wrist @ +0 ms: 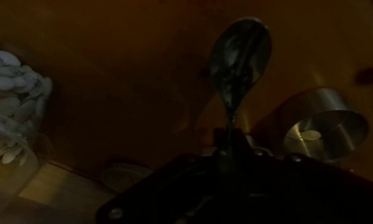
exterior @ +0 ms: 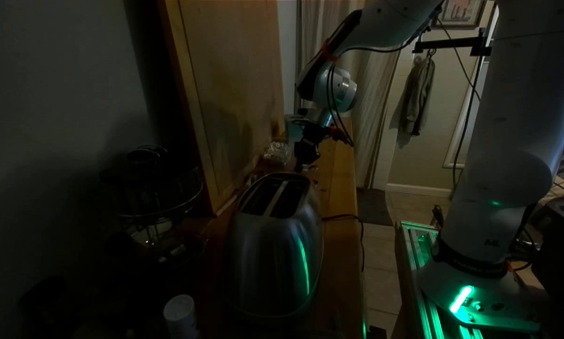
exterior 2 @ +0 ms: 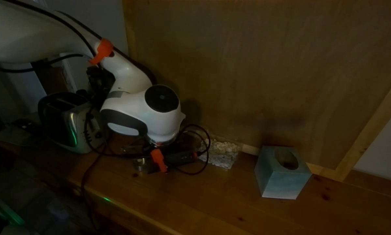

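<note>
My gripper [wrist: 230,133] is shut on a metal spoon [wrist: 241,57] by its handle, with the bowl pointing away from the jaws above the wooden counter. The bowl looks empty, though the view is dark. A small round metal cup [wrist: 315,98] stands right of the fingers, with one pale flat piece [wrist: 310,135] inside. The cup also shows in an exterior view [exterior 2: 141,164]. A clear container [wrist: 21,133] of pale pebble-like pieces lies at the left; it shows in both exterior views [exterior: 277,153] [exterior 2: 223,153]. The gripper [exterior: 304,162] is low over the counter beyond the toaster.
A steel toaster [exterior: 277,259] [exterior 2: 81,130] stands on the counter, its cord hanging over the front edge. A blue-white tissue box [exterior 2: 282,179] stands past the container. A wooden panel [exterior 2: 264,65] backs the counter. A white cup-like thing [exterior: 181,310] and a dark wire stand [exterior: 159,207] are nearby.
</note>
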You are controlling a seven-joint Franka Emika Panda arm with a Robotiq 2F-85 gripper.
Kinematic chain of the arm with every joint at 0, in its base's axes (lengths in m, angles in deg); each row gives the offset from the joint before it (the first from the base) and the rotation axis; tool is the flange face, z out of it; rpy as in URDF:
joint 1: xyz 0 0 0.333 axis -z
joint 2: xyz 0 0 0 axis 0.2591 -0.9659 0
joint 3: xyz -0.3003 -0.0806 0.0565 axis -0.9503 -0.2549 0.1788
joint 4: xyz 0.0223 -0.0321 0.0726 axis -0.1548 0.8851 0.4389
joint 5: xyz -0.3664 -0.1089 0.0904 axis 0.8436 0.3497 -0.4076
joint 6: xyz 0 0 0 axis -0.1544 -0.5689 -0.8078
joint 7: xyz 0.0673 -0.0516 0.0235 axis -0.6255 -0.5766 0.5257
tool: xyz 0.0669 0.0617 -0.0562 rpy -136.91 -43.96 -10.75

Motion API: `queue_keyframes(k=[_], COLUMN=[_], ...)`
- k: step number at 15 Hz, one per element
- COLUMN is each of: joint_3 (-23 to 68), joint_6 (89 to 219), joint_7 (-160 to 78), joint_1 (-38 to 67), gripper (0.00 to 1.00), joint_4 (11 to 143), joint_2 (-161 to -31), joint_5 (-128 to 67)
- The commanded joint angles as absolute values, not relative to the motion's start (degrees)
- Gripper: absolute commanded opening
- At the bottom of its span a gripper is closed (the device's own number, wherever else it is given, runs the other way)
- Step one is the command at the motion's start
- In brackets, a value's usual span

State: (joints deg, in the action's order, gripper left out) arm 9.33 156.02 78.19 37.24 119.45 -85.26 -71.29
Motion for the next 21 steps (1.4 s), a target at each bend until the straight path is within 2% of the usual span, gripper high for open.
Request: queue_keyframes(k=[1, 19, 20, 21], joint_3=[9.32, 9.44, 9.40, 9.41], joint_6=[156.32, 158.23, 157.25, 157.25], joint_7=[76.69, 72.74, 73.39, 73.39], joint_1=[36.74, 36.43, 36.86, 36.83], gripper=[0.02, 0.02, 0.07, 0.07], joint_4=[121.03, 121.50, 119.56, 119.56], joint_2=[-83.24, -82.92, -85.13, -85.13], joint_5=[-70.64, -72.14, -73.38, -73.27])
